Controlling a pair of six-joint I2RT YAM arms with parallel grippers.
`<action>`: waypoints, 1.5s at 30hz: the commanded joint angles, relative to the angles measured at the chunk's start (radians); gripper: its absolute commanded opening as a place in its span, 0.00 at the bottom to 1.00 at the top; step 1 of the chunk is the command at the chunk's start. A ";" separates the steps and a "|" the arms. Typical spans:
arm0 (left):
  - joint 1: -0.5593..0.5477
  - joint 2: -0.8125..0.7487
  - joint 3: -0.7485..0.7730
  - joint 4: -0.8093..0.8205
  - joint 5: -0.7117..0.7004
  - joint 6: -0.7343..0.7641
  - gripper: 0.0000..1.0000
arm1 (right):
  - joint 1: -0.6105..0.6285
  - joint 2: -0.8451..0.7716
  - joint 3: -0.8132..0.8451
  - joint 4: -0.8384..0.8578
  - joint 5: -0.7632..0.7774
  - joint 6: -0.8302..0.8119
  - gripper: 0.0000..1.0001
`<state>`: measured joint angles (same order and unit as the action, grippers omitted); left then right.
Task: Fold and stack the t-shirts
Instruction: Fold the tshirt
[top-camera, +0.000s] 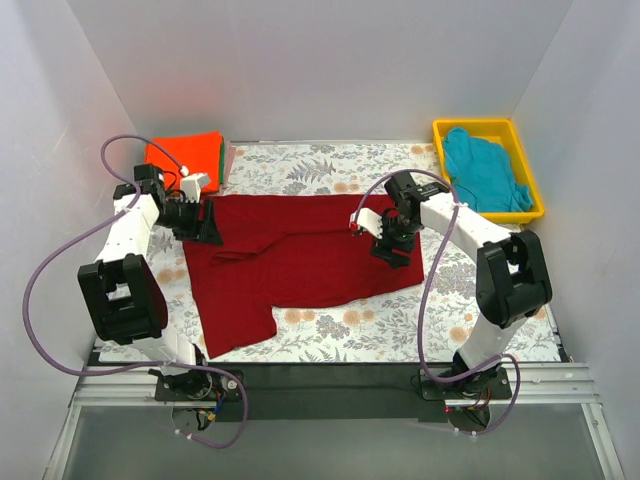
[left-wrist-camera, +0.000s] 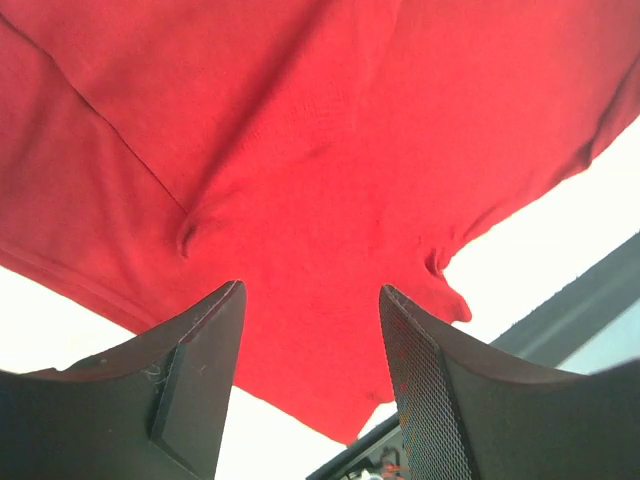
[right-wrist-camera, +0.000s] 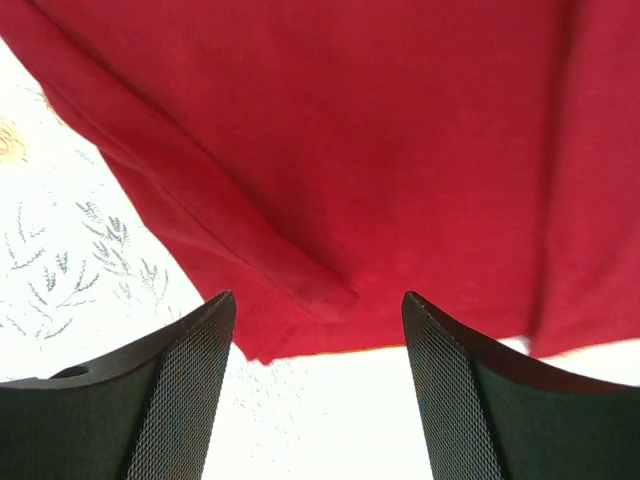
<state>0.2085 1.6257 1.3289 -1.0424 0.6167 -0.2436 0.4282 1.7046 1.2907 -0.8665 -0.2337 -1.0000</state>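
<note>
As I look down from the overhead camera, the dark red cloth t-shirt (top-camera: 300, 265) lies spread flat across the middle of the floral-patterned counter (top-camera: 320, 165). Its long side runs left to right, and one part reaches toward the near left. The left arm (top-camera: 130, 235) reaches to the shirt's far left corner, and the left jaws sit right at that edge.

On the left wrist camera I see its two dark fingers (left-wrist-camera: 190, 370) standing apart. Red cloth shows in the gap beyond the tips and nothing is pinched between them. The right arm (top-camera: 460, 225) bends in over the shirt's right part, with the right jaws low above the cloth. I cannot tell whether they touch it. On the right wrist camera its fingers (right-wrist-camera: 180, 390) are spread wide and grip nothing. The shirt's hemmed edge and a strip of pale counter show between them.

At the far left corner rests a folded bright orange-red t-shirt (top-camera: 183, 155), just beyond the left jaws. Green and pink cloth edges (top-camera: 226, 160) peek out along its right side. At the far right stands a yellow plastic bin (top-camera: 470, 126) holding a crumpled teal cloth t-shirt (top-camera: 485, 170), well apart from the red shirt.
</note>
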 joint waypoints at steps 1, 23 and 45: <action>0.008 -0.046 -0.051 -0.031 -0.009 0.039 0.55 | 0.001 0.027 -0.007 -0.014 0.062 -0.086 0.74; 0.061 -0.018 -0.132 0.033 -0.072 0.069 0.54 | 0.009 -0.057 -0.053 -0.150 0.088 -0.132 0.01; 0.069 -0.394 -0.436 -0.211 -0.116 0.728 0.52 | 0.049 -0.333 -0.272 -0.152 0.034 0.079 0.69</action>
<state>0.2722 1.2953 0.9546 -1.2545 0.5415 0.3397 0.4671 1.3861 0.9855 -1.0752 -0.1432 -0.9894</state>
